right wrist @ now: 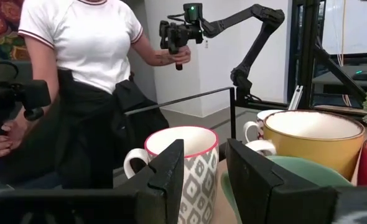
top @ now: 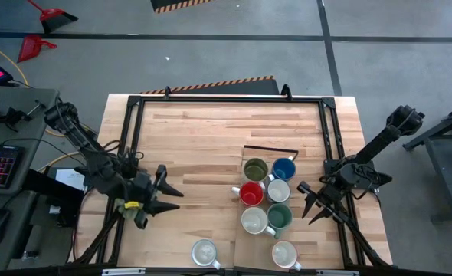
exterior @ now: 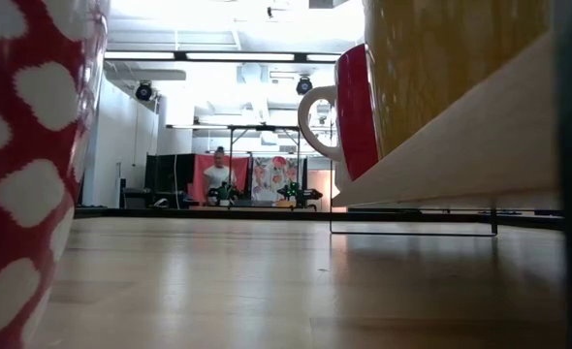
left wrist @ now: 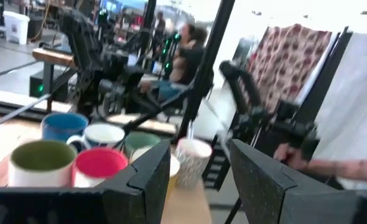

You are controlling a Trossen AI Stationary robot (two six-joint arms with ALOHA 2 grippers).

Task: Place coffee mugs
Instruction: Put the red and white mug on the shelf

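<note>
Six small ceramic mugs [top: 266, 193] clustered right of centre – olive, blue, red, teal, two white. Two white mugs [top: 204, 251] near front edge, only the left one unplaced. Left gripper [top: 167, 197], right gripper [top: 308, 203] both spread, empty.

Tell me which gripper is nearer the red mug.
Right. The right gripper sits just past the mug cluster from the red mug; the left gripper is farther off across bare table on its other side.
</note>
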